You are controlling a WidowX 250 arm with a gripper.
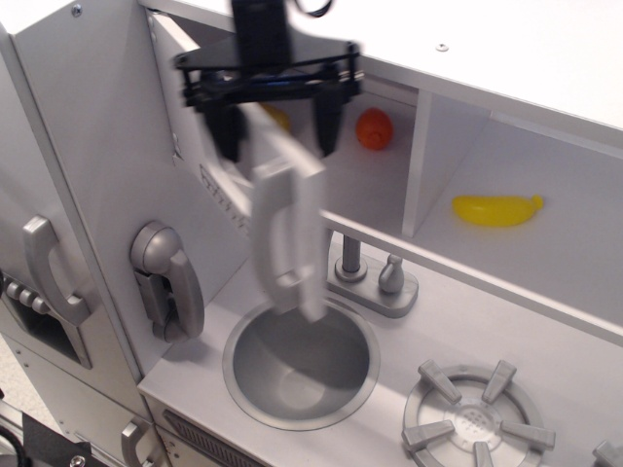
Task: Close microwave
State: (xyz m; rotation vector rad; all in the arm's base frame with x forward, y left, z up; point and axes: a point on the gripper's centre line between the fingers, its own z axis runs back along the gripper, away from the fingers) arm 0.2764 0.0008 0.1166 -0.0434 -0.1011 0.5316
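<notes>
The microwave (292, 185) sits at about 11 o'clock, its door partway across the opening, the tall handle (282, 233) blurred. The gripper (275, 122) straddles the door's top edge, fingers spread wide, gripping nothing. Judged best: push steadily toward 2 o'clock, keeping contact near the free edge until the door seats flush.

The microwave door (287, 229) and the claw (275, 125) are motion-blurred, so contact between them cannot be told. The door hides most of the yellow fruit (279, 119). The burner (477, 420) is cut off by the bottom edge.
</notes>
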